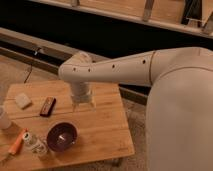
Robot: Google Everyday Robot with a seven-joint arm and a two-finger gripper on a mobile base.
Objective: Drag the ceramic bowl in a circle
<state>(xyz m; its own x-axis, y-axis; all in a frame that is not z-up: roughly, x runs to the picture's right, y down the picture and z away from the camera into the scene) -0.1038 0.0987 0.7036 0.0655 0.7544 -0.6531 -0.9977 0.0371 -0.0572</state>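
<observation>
The ceramic bowl (62,136) is round, glossy dark purple with a paler shiny inside. It sits near the front edge of the wooden table (105,127). My gripper (83,106) hangs from the white arm over the middle of the table. It points down, behind and a little to the right of the bowl, apart from it and holding nothing that I can see.
A small brown block (47,106) lies left of the gripper, with a pale square pad (22,100) further left. A clear bottle with a white cap (35,145) and an orange item (16,142) lie left of the bowl. A white cup (4,119) stands at the table's left edge.
</observation>
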